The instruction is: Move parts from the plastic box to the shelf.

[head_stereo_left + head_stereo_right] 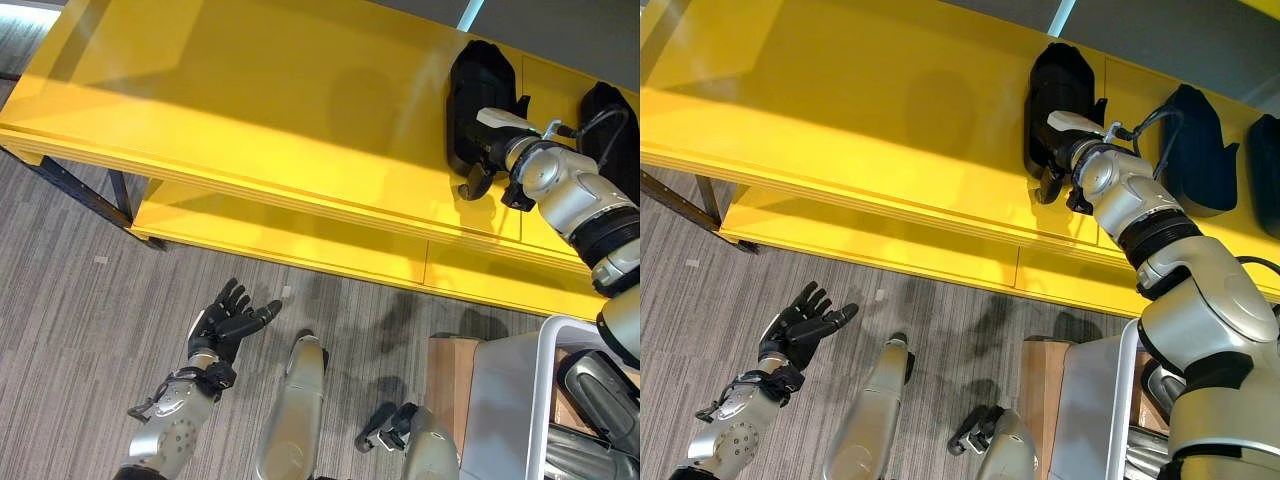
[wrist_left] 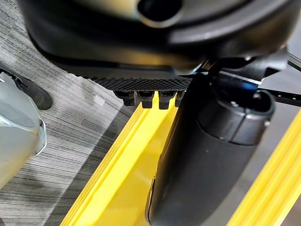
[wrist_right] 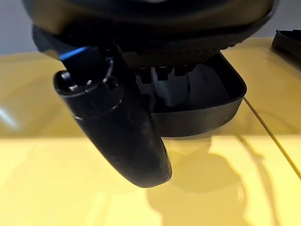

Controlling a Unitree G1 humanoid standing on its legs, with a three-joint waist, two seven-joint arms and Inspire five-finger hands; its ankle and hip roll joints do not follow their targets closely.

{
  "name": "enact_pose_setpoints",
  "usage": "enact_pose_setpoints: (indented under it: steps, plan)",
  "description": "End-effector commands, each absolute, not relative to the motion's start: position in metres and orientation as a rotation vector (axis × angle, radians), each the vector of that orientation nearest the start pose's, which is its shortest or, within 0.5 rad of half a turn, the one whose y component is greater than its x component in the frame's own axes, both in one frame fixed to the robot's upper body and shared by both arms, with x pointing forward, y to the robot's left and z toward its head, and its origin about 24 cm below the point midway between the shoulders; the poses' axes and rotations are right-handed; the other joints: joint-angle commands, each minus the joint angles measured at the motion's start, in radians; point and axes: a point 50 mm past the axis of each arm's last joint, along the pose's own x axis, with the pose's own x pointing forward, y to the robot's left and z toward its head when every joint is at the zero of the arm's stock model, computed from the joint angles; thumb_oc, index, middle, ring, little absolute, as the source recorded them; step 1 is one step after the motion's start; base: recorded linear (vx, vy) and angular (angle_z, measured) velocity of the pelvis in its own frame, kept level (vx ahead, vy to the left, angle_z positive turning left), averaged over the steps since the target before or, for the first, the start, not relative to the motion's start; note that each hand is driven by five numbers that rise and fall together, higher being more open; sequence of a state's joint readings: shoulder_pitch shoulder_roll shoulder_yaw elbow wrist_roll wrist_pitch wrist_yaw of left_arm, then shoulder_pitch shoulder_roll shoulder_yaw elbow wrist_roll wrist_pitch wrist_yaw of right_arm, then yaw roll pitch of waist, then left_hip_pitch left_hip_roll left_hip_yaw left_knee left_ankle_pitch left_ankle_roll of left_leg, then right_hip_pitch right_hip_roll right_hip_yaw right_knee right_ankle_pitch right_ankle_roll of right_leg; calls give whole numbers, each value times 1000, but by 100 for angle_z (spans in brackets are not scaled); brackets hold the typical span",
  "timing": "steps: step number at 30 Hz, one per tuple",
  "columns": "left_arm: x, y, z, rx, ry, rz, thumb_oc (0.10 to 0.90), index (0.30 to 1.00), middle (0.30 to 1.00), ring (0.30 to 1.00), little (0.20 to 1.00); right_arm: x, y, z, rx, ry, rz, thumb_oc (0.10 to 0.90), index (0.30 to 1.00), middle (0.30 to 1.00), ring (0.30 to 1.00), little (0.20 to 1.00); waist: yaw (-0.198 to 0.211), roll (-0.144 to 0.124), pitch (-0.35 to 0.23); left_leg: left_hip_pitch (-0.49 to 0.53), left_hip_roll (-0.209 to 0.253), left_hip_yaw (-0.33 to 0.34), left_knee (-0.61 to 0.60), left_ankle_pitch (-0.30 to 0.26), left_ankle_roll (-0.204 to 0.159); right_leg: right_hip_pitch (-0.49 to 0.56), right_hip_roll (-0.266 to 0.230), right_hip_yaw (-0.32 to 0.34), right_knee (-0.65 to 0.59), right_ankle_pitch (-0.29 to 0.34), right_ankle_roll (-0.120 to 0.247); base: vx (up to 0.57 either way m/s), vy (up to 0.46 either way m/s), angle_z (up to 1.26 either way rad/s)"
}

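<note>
Nearest to us, low on the left, we see the left hand (image 1: 225,322) hanging over the grey carpeted floor (image 1: 80,330) with its fingers spread and relaxed, holding nothing, well short of the shelf. Farther off on the right, the right hand (image 1: 1065,150) reaches onto the top board of the yellow shelf (image 1: 250,110) and rests at a black part (image 1: 1058,85) lying there; in the right wrist view the thumb sticks out free in front of the part's near rim while the fingers dip over that rim into its hollow, so we cannot tell whether they grip it. To the right of this part, two more black parts (image 1: 1195,145) lie on the same board, apart from each other. Near us at the lower right stands the plastic box (image 1: 560,350), with dark parts (image 1: 600,395) inside it.
</note>
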State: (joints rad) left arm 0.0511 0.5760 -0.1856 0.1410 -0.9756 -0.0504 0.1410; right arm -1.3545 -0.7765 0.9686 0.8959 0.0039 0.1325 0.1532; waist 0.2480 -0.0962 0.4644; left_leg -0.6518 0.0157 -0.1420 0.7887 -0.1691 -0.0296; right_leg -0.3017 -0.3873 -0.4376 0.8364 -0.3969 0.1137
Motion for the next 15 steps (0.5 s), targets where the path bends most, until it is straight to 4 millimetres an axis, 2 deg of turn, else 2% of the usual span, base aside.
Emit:
enact_pose_setpoints:
  steps: [1,11,15]
  plan:
    - [245,254,50,-338,74,100,900,1000,1000,1000,1000,410,-183,322,-1328,-193,42,900,1000,1000,1000,1000,8,-6,-55,38,70,-48,47,-145,7,-48,-19,30,6,118,8,0,0,0]
    - [243,258,50,-356,64,131,900,1000,1000,1000,1000,399,-194,342,-1325,-247,5,900,1000,1000,1000,1000,-11,-20,-53,43,82,-46,44,-143,2,-53,-14,42,4,116,6,0,0,0]
    - [243,259,49,-359,65,138,900,1000,1000,1000,1000,398,-196,343,-1325,-247,4,900,1000,1000,1000,1000,-14,-23,-54,45,84,-45,40,-141,0,-52,-12,41,3,115,5,0,0,0]
